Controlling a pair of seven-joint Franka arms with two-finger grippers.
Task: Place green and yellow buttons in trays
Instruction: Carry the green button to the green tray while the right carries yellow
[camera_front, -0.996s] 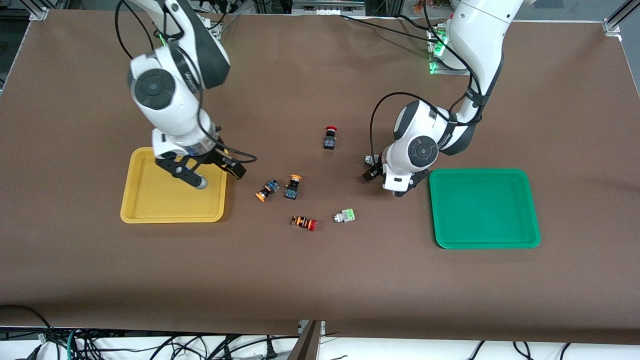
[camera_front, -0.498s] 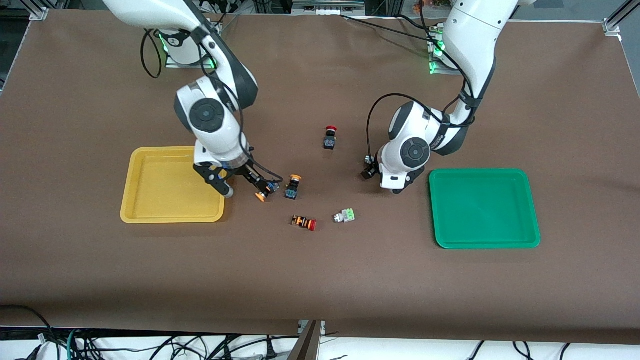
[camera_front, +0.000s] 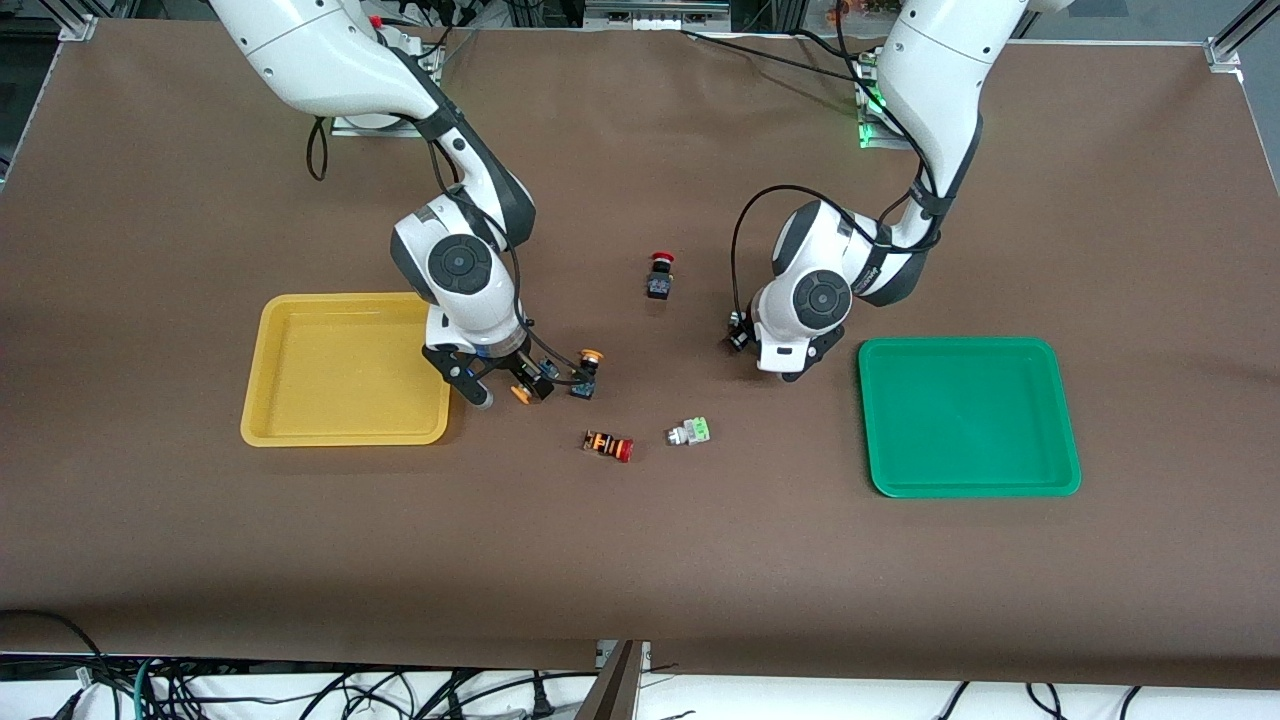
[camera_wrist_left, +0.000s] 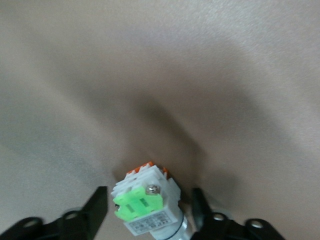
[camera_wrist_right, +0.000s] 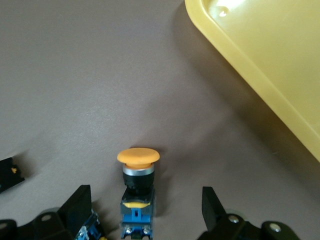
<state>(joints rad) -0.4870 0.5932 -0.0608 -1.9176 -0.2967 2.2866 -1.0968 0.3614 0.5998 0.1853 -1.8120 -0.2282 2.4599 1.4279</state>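
The right hand (camera_front: 500, 385), fingers apart, straddles a lying yellow-capped black-blue button (camera_wrist_right: 137, 187) at the shallow yellow plastic tray's (camera_front: 345, 435) three o'clock. The left hand (camera_front: 765, 360), closing on a green-capped grey-white button (camera_wrist_left: 147, 207), hangs over the brown counter (camera_front: 640, 560) at the green plastic tray's (camera_front: 970, 487) ten o'clock.

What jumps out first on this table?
Two bright trays: a yellow tray at the right arm's end, a green tray at the left arm's. Between them, the right gripper straddles a yellow button, open; the left gripper closes on a green button.
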